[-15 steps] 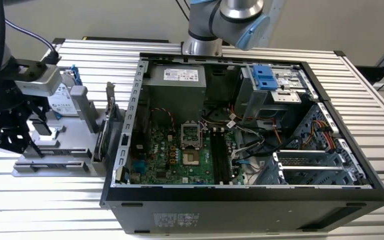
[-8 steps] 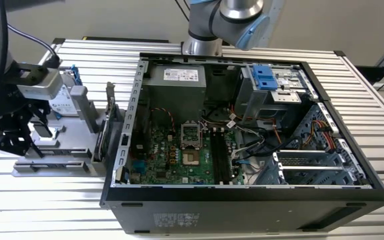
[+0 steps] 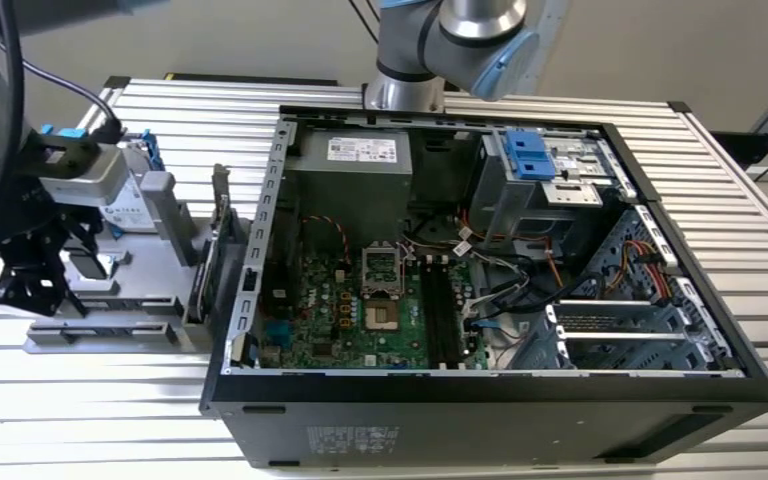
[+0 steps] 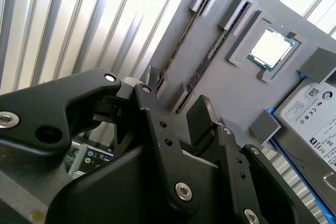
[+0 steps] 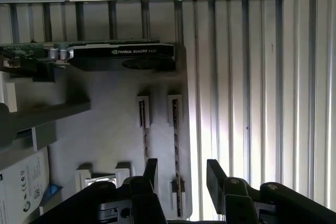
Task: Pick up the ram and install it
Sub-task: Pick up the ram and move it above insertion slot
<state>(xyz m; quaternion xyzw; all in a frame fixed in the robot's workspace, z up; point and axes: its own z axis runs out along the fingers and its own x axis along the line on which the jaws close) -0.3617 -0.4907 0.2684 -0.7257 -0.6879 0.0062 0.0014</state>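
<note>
While the ram [image 5: 176, 129] stands on edge in a narrow slot of the gray tray [image 5: 105, 140], we note that this slot is the one nearest the tray's border with the slatted table [image 5: 252, 103]. A second stick [image 5: 142, 124] stands in the neighbouring slot, just beside it and parallel.

Gripper [image 5: 184, 174]: fingers [image 5: 216, 174] apart, nothing clamped. In the first wrist view the ram's slot runs into the gap between them. Neither finger touches the stick.

On the same tray we record a graphics card [image 5: 121, 56] beyond the slots, a processor chip [image 4: 270, 48] in its recess, and a hard drive [image 4: 315, 111] near it. The tray lies at the exterior view's left of the open computer case [image 3: 491, 400].
</note>
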